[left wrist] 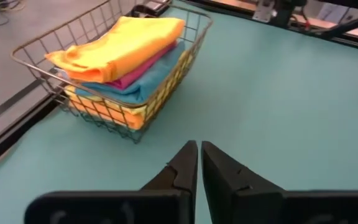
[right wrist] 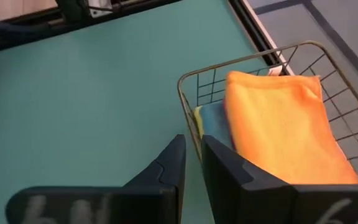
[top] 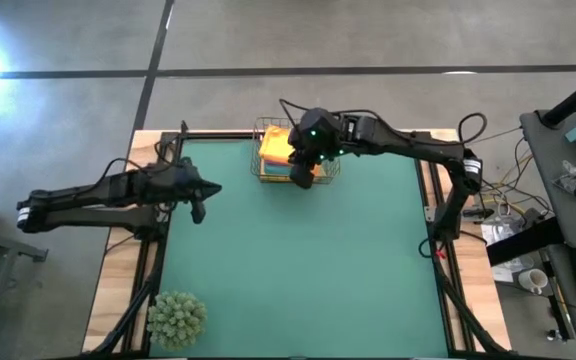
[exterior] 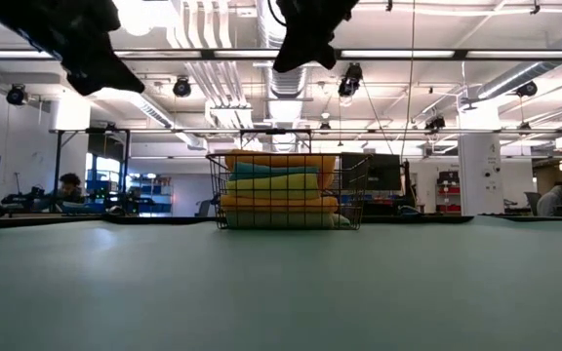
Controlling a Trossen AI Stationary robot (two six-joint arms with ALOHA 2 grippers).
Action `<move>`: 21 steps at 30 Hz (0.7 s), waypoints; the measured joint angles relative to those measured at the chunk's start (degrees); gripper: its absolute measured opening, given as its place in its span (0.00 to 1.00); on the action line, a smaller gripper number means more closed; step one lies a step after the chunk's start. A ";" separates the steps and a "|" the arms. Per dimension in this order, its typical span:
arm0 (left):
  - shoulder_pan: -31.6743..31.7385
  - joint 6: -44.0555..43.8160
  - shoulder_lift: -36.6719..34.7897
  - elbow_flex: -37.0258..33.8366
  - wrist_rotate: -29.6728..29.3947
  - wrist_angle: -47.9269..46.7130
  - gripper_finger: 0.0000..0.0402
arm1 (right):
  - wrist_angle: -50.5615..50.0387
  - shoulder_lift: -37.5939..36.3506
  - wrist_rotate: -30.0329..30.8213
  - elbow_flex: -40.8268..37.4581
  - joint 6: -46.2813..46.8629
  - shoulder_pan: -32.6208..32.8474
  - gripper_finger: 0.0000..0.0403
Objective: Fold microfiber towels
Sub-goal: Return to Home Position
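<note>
All visible microfiber towels (left wrist: 120,53) lie folded, stacked in wire basket (right wrist: 244,63). Right gripper (right wrist: 191,142) hovers at basket rim, fingers together, empty; left gripper (left wrist: 199,146) over desk (left wrist: 278,93), fingers together. Advise lifting right gripper straight up first, clear of wire.

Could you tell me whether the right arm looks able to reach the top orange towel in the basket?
Probably yes: the right hand hangs just above the open-topped wire basket, and the orange towel lies uncovered on top, though the hand is shut.
</note>
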 joint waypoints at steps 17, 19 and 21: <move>-1.24 -1.33 -25.51 -16.80 0.69 6.08 0.00 | 3.79 -0.87 1.95 -0.02 3.71 7.30 0.11; -1.24 -1.34 -27.62 -18.12 0.70 8.32 0.00 | 4.59 -0.90 1.95 -0.02 3.72 7.55 0.11; -1.24 -1.31 -29.66 -20.16 0.68 8.95 0.00 | 5.12 -1.20 1.91 -0.02 3.14 7.81 0.11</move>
